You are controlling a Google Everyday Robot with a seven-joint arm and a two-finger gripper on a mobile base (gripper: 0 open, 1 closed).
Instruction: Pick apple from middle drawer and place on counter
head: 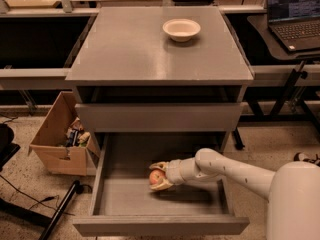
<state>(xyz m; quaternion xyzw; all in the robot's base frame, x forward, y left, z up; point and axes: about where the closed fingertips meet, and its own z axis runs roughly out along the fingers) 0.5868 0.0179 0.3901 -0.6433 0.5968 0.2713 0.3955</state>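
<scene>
1. The end effector [155, 177] is down inside the open middle drawer [160, 225], reaching in from the right.
2. Its two fingers [160, 166] sit above and below the apple [157, 178], clamped on it.
3. The apple is near the centre of the drawer floor, a touch left.
4. The upper drawer front [157, 116] is closed.
5. On the desk [140, 49], a white bowl [181, 29] sits at the back right.
6. A cardboard box [57, 136] stands on the floor to the left.
</scene>
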